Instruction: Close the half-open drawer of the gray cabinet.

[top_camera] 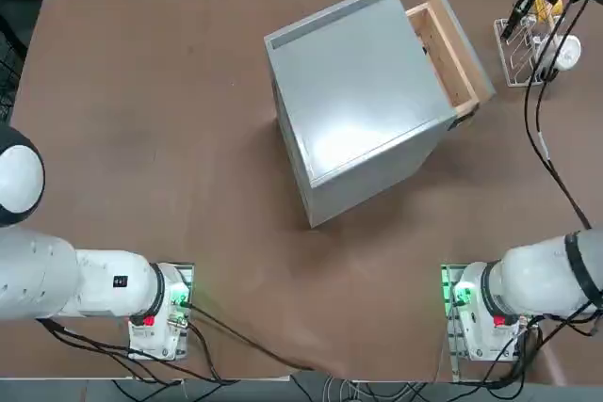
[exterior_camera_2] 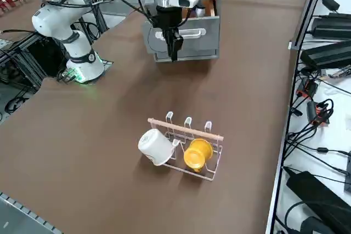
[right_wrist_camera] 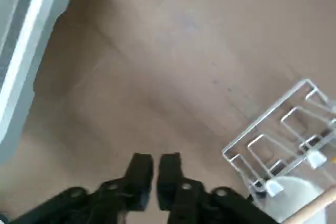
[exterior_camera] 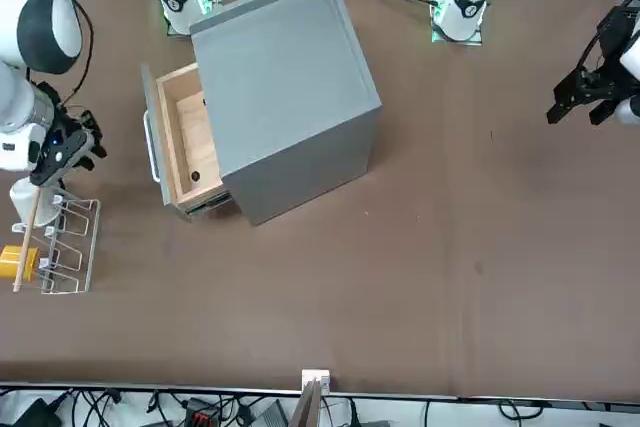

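The gray cabinet (top_camera: pixel 363 105) stands angled in the middle of the table, also seen in the front view (exterior_camera: pixel 285 77). Its light-wood drawer (top_camera: pixel 452 44) sticks out partway on the side facing the wire rack; the tan inside shows in the front view (exterior_camera: pixel 190 147), and the gray front panel with a handle shows in the right side view (exterior_camera_2: pixel 189 34). My right gripper (exterior_camera_2: pixel 174 52) hangs shut and empty just off the drawer's front, between it and the rack. In the wrist view its fingers (right_wrist_camera: pixel 140 170) point at bare table, and the drawer front (right_wrist_camera: pixel 21 51) lies off to one side.
A white wire rack (exterior_camera_2: pixel 189 141) stands on the table beyond the drawer, holding a white cup (exterior_camera_2: pixel 155 146) and a yellow cup (exterior_camera_2: pixel 197 153). It also shows in the top view (top_camera: pixel 528 54) near the table's right edge. Cables and equipment lie past the table edge.
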